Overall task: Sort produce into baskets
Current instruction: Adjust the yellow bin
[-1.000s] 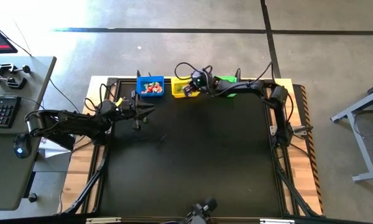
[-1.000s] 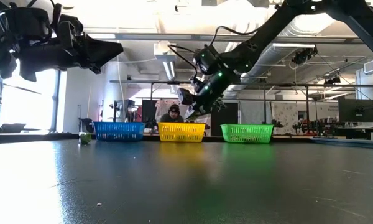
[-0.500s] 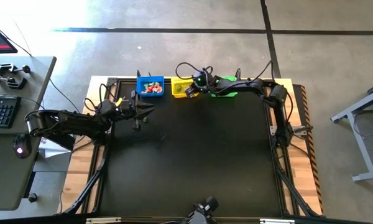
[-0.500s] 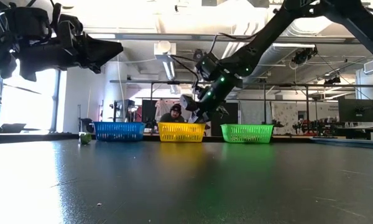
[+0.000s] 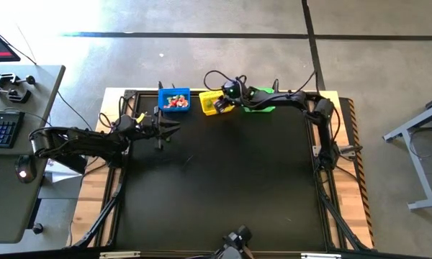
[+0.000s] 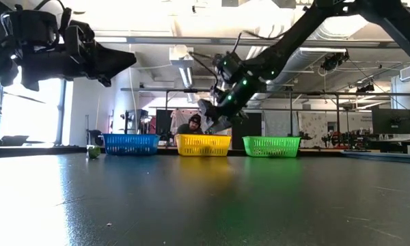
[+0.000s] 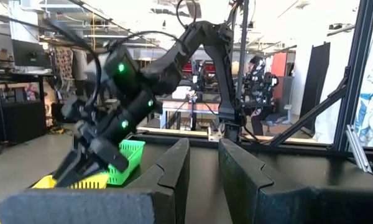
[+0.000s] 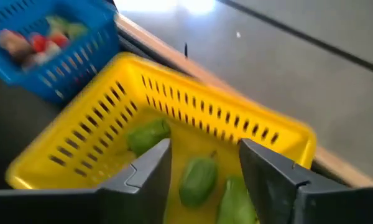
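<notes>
Three baskets stand in a row at the table's far edge: blue (image 5: 174, 100) holding red and pale produce, yellow (image 5: 211, 103), and green (image 5: 263, 97), which is mostly under my right arm. My right gripper (image 8: 205, 168) hangs open just above the yellow basket (image 8: 174, 112). Three green pieces (image 8: 198, 180) lie on that basket's floor below the fingers. One green piece (image 6: 93, 152) rests on the table beside the blue basket (image 6: 130, 143). My left gripper (image 5: 169, 129) hovers above the table's far left part, open with nothing between its fingers (image 7: 174, 168).
A desk with a keyboard (image 5: 1, 126) and a mouse stands off the table's left side. In the low view a person (image 6: 191, 124) sits in the room behind the yellow basket. The dark tabletop (image 5: 223, 187) stretches from the baskets to the near edge.
My right gripper has stayed over the yellow basket, dipping slightly and coming back up. The yellow basket has turned a little where it stands. My left arm has kept still.
</notes>
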You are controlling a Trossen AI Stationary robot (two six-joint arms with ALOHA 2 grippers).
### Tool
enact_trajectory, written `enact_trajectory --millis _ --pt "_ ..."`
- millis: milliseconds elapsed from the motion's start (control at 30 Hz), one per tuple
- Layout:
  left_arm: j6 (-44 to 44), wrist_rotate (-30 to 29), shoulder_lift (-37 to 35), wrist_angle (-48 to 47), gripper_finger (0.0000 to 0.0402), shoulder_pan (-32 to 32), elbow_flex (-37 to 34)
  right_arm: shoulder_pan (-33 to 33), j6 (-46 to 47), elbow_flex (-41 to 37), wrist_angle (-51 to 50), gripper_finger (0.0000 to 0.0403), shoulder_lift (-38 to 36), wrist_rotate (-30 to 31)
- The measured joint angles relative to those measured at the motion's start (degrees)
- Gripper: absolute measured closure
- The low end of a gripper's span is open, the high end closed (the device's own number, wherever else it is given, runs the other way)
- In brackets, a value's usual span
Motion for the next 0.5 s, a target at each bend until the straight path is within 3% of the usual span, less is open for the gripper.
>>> enact_trajectory --millis 100,167,367,500 --pt "0.1 0.2 0.0 -0.2 0.0332 0.0 0.0 0.8 -2.2 0.0 -0.4 0.0227 -2.2 -0.3" --pt "0.5 0.2 0.0 -1.2 0.0335 0.0 0.0 2.4 -5.4 0.0 -1.4 0.0252 -3.9 -0.7" --pt "2.1 0.2 0.0 -3.1 0.0356 0.0 0.0 8.8 -15.1 0.0 -4.2 0.0389 -4.2 -8.6" --pt "2.1 0.2 0.0 -3.5 0.0372 0.0 0.0 9.8 -15.1 0.0 -5.2 0.039 -2.1 -8.5"
